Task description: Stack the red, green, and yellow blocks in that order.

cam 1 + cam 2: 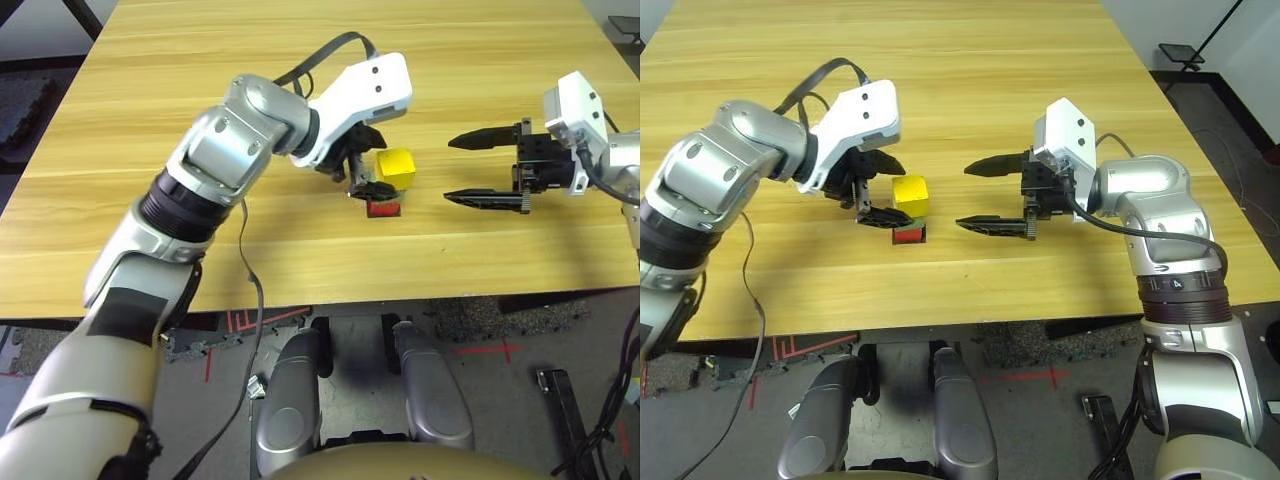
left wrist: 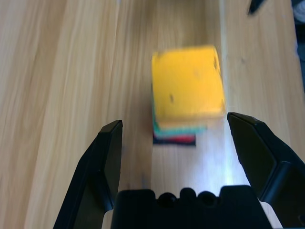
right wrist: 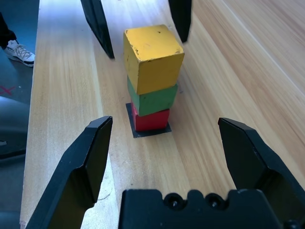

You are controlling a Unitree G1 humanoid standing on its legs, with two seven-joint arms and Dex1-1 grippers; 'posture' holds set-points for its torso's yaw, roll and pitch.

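Stack standing red block, green block, yellow block between wide-open, empty left gripper jaws, seemingly untouched; right gripper open, empty, well apart.

The left arm reaches across the desk, its left end effector beside the block stack on the robot's left, fingers spread apart and clear of it. The right end effector hovers to the stack's right, pointing at it, its black fingers wide apart.
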